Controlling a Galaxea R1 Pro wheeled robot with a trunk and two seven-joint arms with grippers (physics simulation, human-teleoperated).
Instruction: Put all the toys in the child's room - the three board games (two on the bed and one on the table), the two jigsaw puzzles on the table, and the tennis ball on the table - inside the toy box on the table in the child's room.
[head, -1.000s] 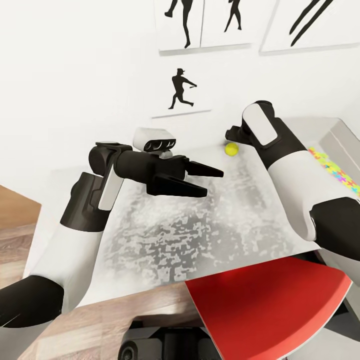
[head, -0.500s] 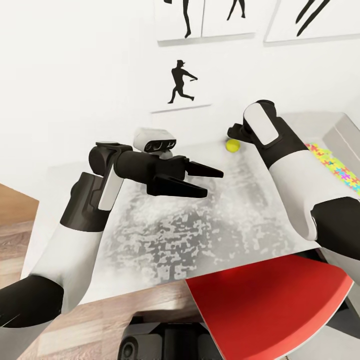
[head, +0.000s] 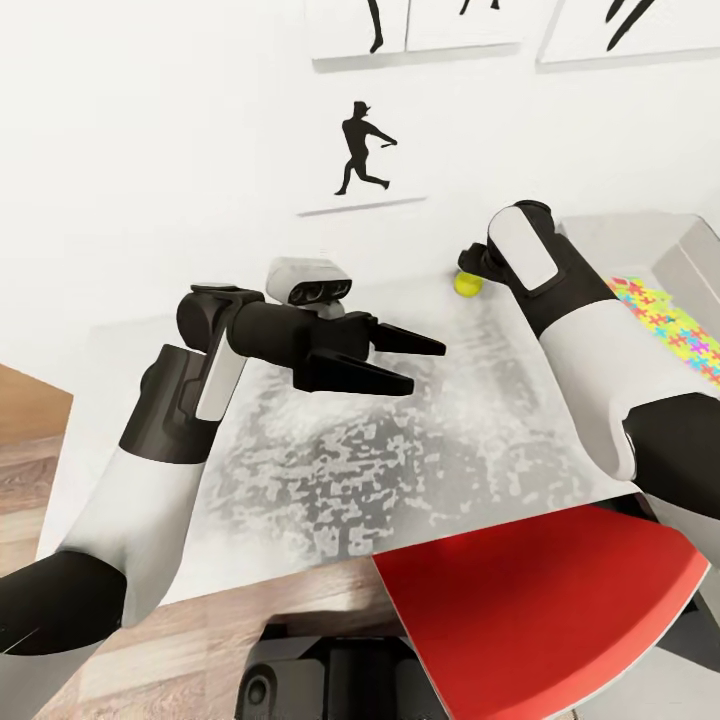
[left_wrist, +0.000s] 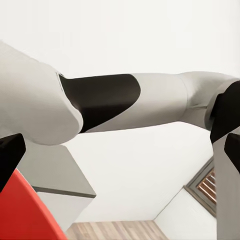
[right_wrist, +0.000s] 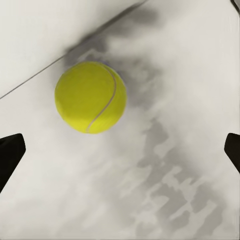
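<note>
Red chair seat (head: 540, 610) at near table edge. Wood plank floor (head: 25, 440) at left. Black baseball-player silhouette (head: 362, 148) on white wall (head: 150, 150).

counter (head: 400, 470): pale grey mottled top, set against the white wall. on it: tennis ball (head: 466, 284), yellow-green, near the wall edge; jigsaw puzzle (head: 672, 326), multicoloured, jagged-edged, lying flat toward the right end.

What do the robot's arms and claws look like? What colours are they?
Both arms have smooth, rounded white shells with black sections at the joints. The left gripper is all black, with two long pointed fingers like a beak, and a small pale grey camera box sits above its wrist. The right arm looks the same.
</note>
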